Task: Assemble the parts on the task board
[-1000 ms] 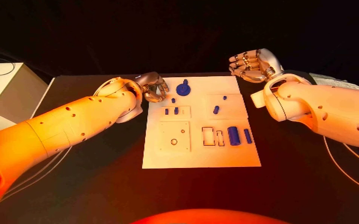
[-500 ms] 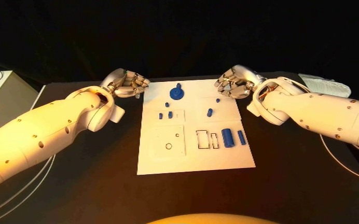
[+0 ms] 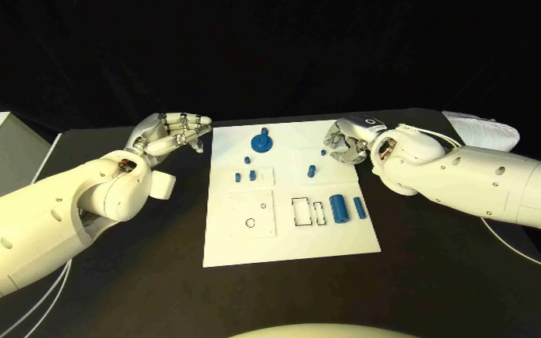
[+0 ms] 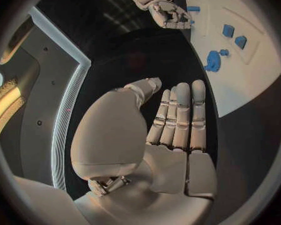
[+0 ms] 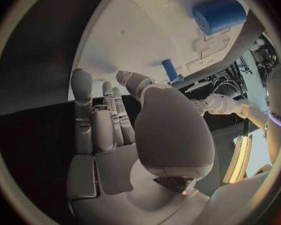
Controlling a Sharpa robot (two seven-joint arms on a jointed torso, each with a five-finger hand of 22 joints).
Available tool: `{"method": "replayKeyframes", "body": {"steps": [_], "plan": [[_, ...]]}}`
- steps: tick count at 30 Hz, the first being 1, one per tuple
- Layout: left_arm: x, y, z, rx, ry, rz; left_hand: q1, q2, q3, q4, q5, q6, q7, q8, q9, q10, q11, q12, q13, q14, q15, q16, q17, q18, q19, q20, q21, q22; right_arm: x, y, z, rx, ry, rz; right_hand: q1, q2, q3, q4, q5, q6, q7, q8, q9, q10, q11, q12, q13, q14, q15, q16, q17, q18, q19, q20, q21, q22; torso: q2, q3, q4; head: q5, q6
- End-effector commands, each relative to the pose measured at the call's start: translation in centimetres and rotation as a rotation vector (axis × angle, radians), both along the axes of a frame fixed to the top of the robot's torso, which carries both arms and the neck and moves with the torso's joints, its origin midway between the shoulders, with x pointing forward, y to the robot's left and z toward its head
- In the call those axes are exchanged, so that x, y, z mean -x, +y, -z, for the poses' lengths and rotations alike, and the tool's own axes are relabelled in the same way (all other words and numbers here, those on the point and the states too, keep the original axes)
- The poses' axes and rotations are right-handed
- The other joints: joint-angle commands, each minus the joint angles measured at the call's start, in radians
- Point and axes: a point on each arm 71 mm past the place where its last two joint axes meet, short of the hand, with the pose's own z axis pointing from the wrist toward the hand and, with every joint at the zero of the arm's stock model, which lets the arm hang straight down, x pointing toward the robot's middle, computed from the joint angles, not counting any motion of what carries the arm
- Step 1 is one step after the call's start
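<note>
The white task board point(image 3: 338, 240) lies in the middle of the black table. On it are a round blue part point(image 3: 262, 144) at the far end, small blue pegs point(image 3: 252, 174) in the middle, and a blue cylinder point(image 3: 338, 207) beside a blue bar point(image 3: 359, 207). My left hand point(image 3: 169, 133) is raised left of the board's far corner, fingers apart and holding nothing. Its palm and straight fingers point(image 4: 178, 120) show in the left wrist view. My right hand point(image 3: 347, 141) hovers over the board's far right edge, also holding nothing. In the right wrist view, the right hand point(image 5: 109, 130) has the cylinder point(image 5: 220, 15) ahead of it.
A pale box point(image 3: 14, 146) stands at the table's left edge. A white crumpled sheet point(image 3: 479, 128) lies at the far right. Bare black table point(image 3: 451, 275) surrounds the board.
The head camera has shifted. My left hand has risen beside the board's far left corner. My right hand has come down and in to the board's far right edge.
</note>
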Motion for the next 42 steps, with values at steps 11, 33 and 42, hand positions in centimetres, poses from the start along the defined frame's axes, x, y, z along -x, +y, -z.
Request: {"method": "replayKeyframes", "body": {"steps": [11, 33, 42], "plan": [[0.3, 0.0, -0.3, 0.090, -0.003, 0.006, -0.015, -0.002, -0.025, 0.012, -0.008, -0.004, 0.002, -0.005, -0.001, -0.009, 0.000, 0.008, -0.003, 0.010, -0.002, -0.004, -0.004, 0.014, 0.014, 0.001, -0.019, -0.013, 0.3, 1.0, 0.4, 0.073, 0.001, -0.028, 0.005, 0.001, 0.003, 0.011, -0.004, -0.006, -0.001, -0.003, 0.006, 0.005, -0.002, 0.005, 0.005, 0.044, 0.005, 0.021, 0.010, -0.023, 0.009, 0.003, 0.019, 0.027, 0.002, -0.0002, -0.0011, 0.002, -0.004], [0.3, 0.1, -0.2, 0.087, 0.007, 0.005, -0.011, 0.002, -0.030, 0.015, -0.008, 0.001, -0.001, -0.003, 0.000, -0.010, -0.001, 0.009, -0.004, 0.011, -0.003, -0.005, -0.005, 0.015, 0.019, 0.000, -0.025, -0.019, 0.6, 2.8, 0.6, 0.054, 0.015, -0.069, 0.033, 0.024, 0.044, 0.004, -0.008, 0.040, -0.010, 0.023, 0.031, 0.076, -0.017, 0.013, 0.013, 0.040, -0.007, 0.038, 0.016, -0.026, 0.014, -0.008, 0.049, 0.065, 0.002, 0.0004, -0.0020, 0.000, -0.014], [0.3, 0.1, -0.2, 0.083, 0.011, 0.004, -0.008, 0.004, -0.032, 0.015, -0.008, 0.002, -0.001, -0.002, 0.000, -0.010, -0.001, 0.010, -0.004, 0.012, -0.003, -0.005, -0.006, 0.015, 0.021, 0.000, -0.027, -0.020, 0.4, 3.0, 0.8, 0.081, 0.012, -0.057, 0.052, 0.052, 0.070, -0.012, -0.051, 0.070, -0.021, 0.044, 0.048, 0.112, -0.029, 0.012, 0.020, 0.039, -0.018, 0.043, 0.014, -0.027, 0.010, -0.018, 0.061, 0.081, 0.003, 0.0002, -0.0013, -0.001, -0.017]]}}
